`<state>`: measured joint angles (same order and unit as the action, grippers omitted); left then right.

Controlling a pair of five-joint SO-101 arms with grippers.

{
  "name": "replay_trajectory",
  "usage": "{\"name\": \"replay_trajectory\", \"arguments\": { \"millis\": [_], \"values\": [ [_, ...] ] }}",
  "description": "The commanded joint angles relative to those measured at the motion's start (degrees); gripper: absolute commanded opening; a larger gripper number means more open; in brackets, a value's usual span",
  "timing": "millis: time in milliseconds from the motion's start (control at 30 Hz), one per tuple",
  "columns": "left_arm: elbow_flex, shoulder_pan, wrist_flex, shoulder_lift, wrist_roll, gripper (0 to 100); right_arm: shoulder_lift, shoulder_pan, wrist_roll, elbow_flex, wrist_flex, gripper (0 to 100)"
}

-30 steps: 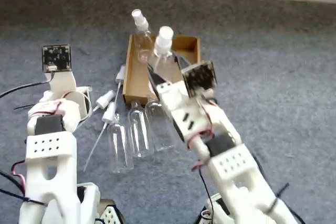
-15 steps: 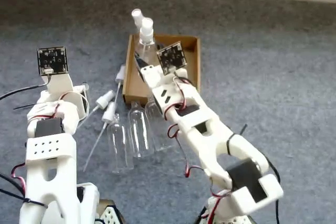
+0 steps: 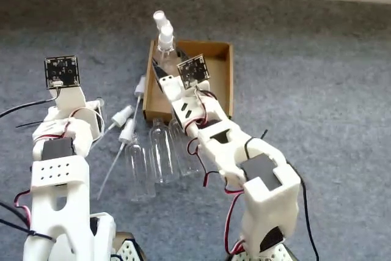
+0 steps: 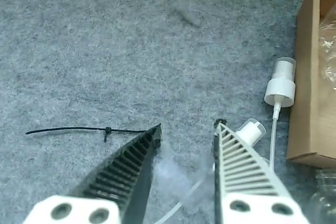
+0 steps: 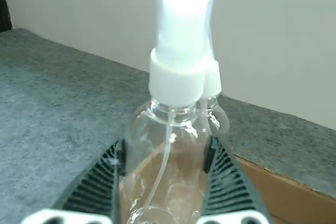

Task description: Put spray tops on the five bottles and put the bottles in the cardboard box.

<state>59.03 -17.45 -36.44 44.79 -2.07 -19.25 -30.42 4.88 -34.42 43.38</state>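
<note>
My right gripper is shut on a clear bottle with a white spray top, held upright at the far left corner of the cardboard box. In the right wrist view the bottle stands between the two fingers, with a second capped bottle close behind it. That second bottle rises at the box's far end. Three open bottles lie side by side near the box's front end. Loose spray tops lie left of them. My left gripper hovers open over the carpet beside the tops.
Grey carpet covers the whole table. A black cable tie lies on it near my left gripper. A third loose spray top rests against the box's left wall. The carpet to the right of the box is bare.
My right arm has carried the capped bottle from over the middle of the box to its far left corner, close to the other capped bottle. The left arm has hardly moved.
</note>
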Motion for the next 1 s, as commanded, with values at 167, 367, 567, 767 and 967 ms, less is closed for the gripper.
{"name": "replay_trajectory", "arguments": {
  "millis": [167,367,567,767,967],
  "values": [
    [-0.22,-0.40,1.23,0.22,-0.53,16,-2.59,-0.22,-0.09,5.49,1.54,0.3],
    [-0.22,-0.40,1.23,0.22,-0.53,16,-2.59,-0.22,-0.09,5.32,1.54,0.3],
    [-0.22,-0.48,1.23,0.22,-0.53,16,-2.42,-0.22,-0.09,5.05,1.54,3.3],
    [-0.22,-0.57,1.23,0.22,-0.53,16,-2.42,-1.19,-0.09,4.88,1.36,16.0],
    [-0.22,-0.57,1.23,0.22,-0.53,16,-2.33,-2.15,0.00,4.97,-1.98,16.5]
  ]
}}
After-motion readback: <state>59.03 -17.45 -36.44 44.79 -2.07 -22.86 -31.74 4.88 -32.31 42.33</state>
